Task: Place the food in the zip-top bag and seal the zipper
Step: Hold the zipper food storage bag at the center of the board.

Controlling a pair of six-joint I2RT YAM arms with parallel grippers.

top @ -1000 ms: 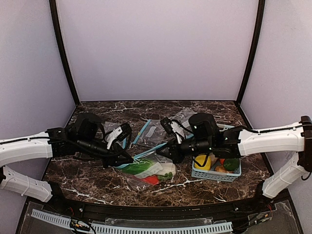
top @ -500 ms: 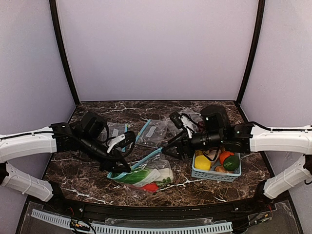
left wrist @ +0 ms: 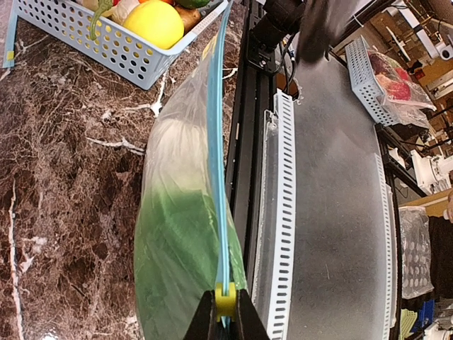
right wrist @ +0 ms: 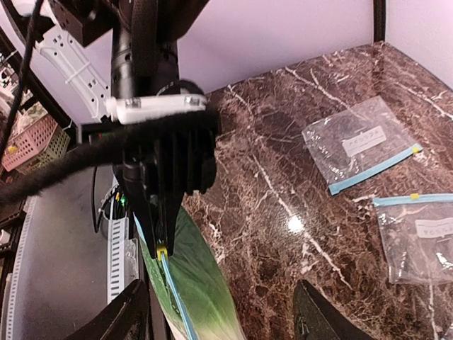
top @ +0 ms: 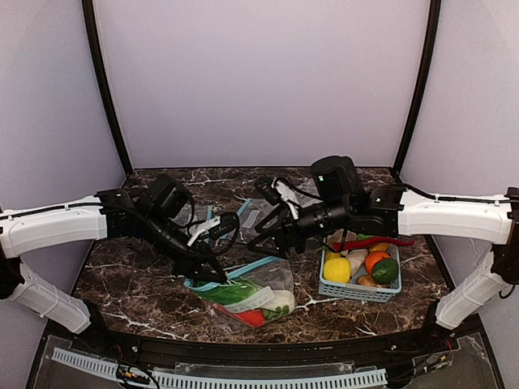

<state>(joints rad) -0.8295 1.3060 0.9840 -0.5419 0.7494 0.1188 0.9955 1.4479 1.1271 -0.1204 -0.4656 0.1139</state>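
Observation:
The zip-top bag (top: 261,285) lies at the table's front middle, holding the food: a leafy green-and-white vegetable (top: 233,293) and a red-orange piece (top: 250,317). No cucumber is clear to me. The light-blue zipper (top: 243,269) runs along its upper edge. My left gripper (top: 209,274) is shut on the yellow slider (left wrist: 225,300) partway along the zipper, with the bag (left wrist: 173,219) hanging beside it. My right gripper (top: 268,239) hovers open just behind the bag, gripping nothing. In the right wrist view its fingers (right wrist: 131,312) frame the slider (right wrist: 162,250) and the bag (right wrist: 202,294).
A light-blue basket (top: 357,292) at the right holds a lemon (top: 336,270), an orange (top: 374,261) and a lime (top: 386,271); a long red piece (top: 375,241) lies across its far rim. Smaller clear bags (right wrist: 357,145) (right wrist: 417,237) lie behind. The table's front rail (left wrist: 283,234) is close by.
My right gripper opened and rose. My left gripper shifted right and nearer, still holding the slider, and the bag moved with it.

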